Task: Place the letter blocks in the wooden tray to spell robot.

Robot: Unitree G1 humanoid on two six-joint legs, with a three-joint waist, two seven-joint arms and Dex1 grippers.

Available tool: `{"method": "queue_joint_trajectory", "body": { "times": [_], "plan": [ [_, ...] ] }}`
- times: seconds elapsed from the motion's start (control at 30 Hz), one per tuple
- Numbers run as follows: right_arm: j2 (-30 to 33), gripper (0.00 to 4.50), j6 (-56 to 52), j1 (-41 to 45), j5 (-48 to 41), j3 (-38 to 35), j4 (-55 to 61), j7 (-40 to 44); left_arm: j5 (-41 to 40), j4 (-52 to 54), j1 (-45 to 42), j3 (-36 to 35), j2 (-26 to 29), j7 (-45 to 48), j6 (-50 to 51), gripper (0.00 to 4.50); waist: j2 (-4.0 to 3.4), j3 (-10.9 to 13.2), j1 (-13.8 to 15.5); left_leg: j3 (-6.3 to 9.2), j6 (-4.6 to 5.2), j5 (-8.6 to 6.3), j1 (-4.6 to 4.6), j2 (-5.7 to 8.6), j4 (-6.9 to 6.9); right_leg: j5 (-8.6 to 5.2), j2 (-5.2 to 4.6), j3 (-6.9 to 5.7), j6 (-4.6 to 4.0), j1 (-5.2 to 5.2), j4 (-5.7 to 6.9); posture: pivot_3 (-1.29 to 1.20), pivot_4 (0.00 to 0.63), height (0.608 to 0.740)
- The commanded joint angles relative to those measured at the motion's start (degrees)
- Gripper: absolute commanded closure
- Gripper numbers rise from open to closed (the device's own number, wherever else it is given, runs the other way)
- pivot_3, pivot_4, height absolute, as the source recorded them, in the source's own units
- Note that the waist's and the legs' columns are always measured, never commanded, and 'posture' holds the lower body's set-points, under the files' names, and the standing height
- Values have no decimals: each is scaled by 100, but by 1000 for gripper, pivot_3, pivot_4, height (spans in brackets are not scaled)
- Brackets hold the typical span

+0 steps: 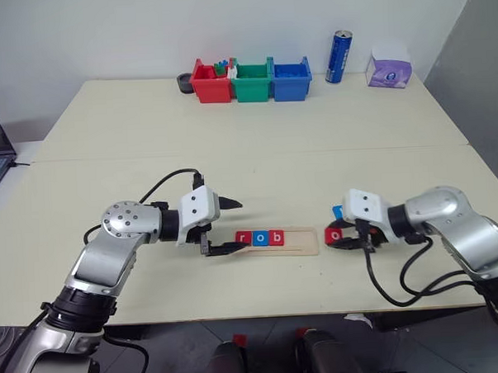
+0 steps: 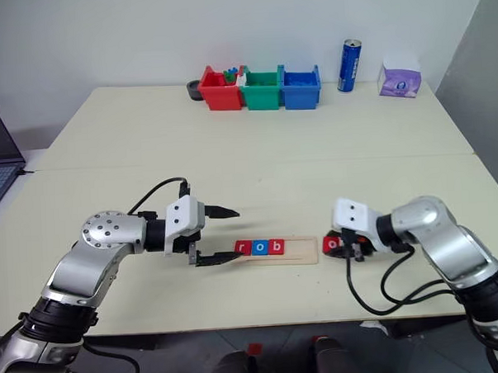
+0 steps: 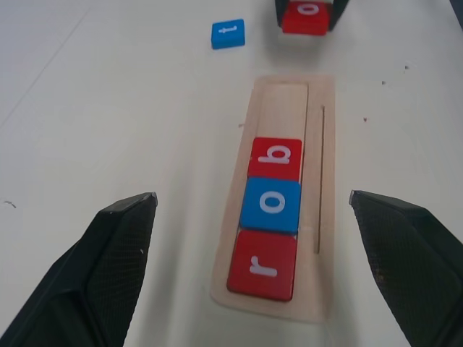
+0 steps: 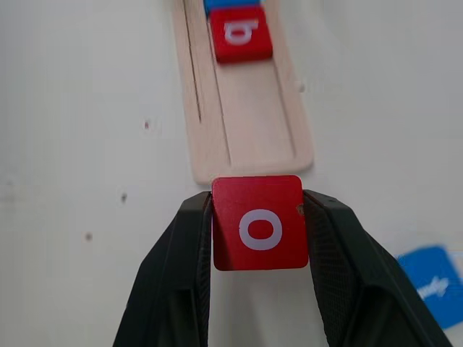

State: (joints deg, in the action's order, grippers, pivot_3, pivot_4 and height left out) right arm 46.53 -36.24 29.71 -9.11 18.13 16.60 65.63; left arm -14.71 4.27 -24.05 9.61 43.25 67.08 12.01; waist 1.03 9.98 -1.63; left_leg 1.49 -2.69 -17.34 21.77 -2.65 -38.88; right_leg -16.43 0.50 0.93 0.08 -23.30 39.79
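Red r, blue o and red b tiles (image 3: 274, 209) sit in the wooden tray (image 3: 320, 152); the red o (image 4: 260, 223) is pinched between fingers (image 4: 189, 260) just off its end.

the wooden tray (image 3: 322, 108) is pale, unvarnished-looking wood with fine grain, matt and smooth. the letter blocks (image 3: 273, 206) look like glossy plastic, red and blue, with soft highlights on their rounded edges; the red "o" block (image 4: 260, 223) has the same sheen. the right gripper (image 4: 260, 238) has matt black fingers (image 4: 173, 275) with a finely textured, rubbery-looking pad surface, as does the left gripper (image 3: 253, 217). the table (image 1: 230, 138) is a smooth, matt cream top with small dark specks.
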Motion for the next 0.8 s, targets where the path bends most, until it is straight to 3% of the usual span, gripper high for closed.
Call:
{"method": "queue_joint_trajectory", "body": {
  "times": [0.03,0.27,0.8],
  "plan": [
    [-341,3051,-149,270,134,304,-29,-195,7,109,-60,-97,8,31,-120,0,0,0,0,0,0,0,0,0,0,0,0,0,0,0,0,0,150,740],
    [-972,3051,-48,692,527,723,-656,-487,62,272,58,-73,-13,-29,-132,0,0,0,8,-4,0,0,6,1,-1,0,-4,1,-1,-4,2,0,150,740],
    [-1117,3051,21,841,684,1075,-874,-245,106,445,157,-90,-28,-158,-73,0,0,0,5,-1,0,0,4,0,-1,1,-4,-1,-1,-5,9,0,150,740]
  ]
}}
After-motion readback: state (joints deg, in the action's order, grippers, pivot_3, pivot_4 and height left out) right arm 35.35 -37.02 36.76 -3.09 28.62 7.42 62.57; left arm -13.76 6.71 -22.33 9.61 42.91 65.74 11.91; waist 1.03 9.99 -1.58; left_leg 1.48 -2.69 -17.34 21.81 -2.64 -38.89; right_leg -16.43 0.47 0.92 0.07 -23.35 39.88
